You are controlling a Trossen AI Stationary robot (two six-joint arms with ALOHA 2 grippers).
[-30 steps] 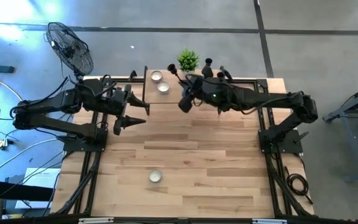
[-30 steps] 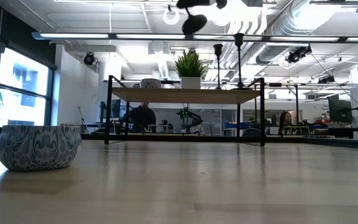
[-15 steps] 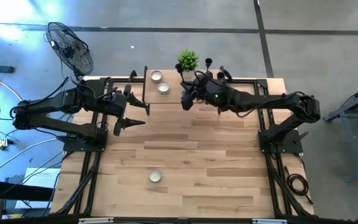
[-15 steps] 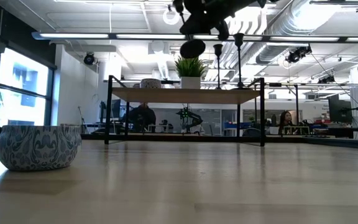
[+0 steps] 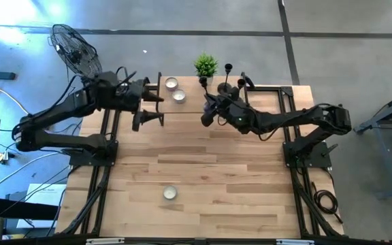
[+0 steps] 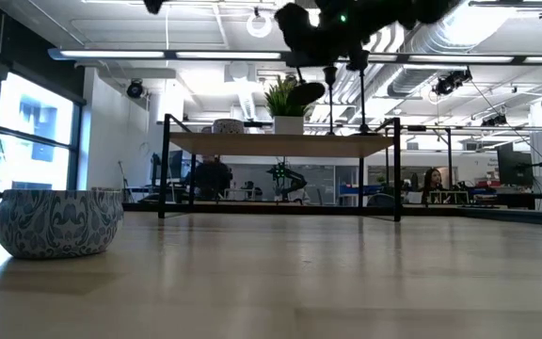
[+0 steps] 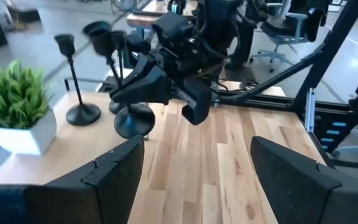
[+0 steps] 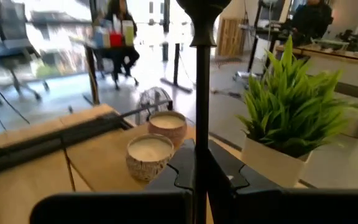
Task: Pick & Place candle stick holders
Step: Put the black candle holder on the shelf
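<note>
My right gripper point(image 5: 208, 113) is shut on a black candlestick holder point(image 7: 112, 68) above the table's far middle. Its round base point(image 6: 305, 93) hangs tilted in the low view. Its stem point(image 8: 199, 93) rises past the fingers in the right wrist view. Two more black holders point(image 5: 229, 69) point(image 5: 241, 79) stand on their bases on the raised shelf at the far edge. My left gripper point(image 5: 159, 110) is open and empty, left of the held holder, with its fingers point(image 7: 114, 180) wide apart. My right gripper pinches the holder's slim stem point(image 7: 128, 99) between its two fingers, low down, just above the flared base. The fingers come slanting down from the table's right and lie across the stem. The holder is lifted clear and tilted, its cup end point(image 7: 98, 31) toward the far edge.
A potted green plant point(image 5: 205, 66) and two small patterned candle bowls point(image 5: 171, 84) point(image 5: 178, 96) stand on the far shelf. Another patterned bowl point(image 5: 170, 193) sits on the table near the front. A fan point(image 5: 77, 51) stands off the table's far left.
My right gripper has gone down with the holder, whose base now hangs lower and more tilted. My left gripper has gone toward the table's far edge and a little to the right, staying open.
</note>
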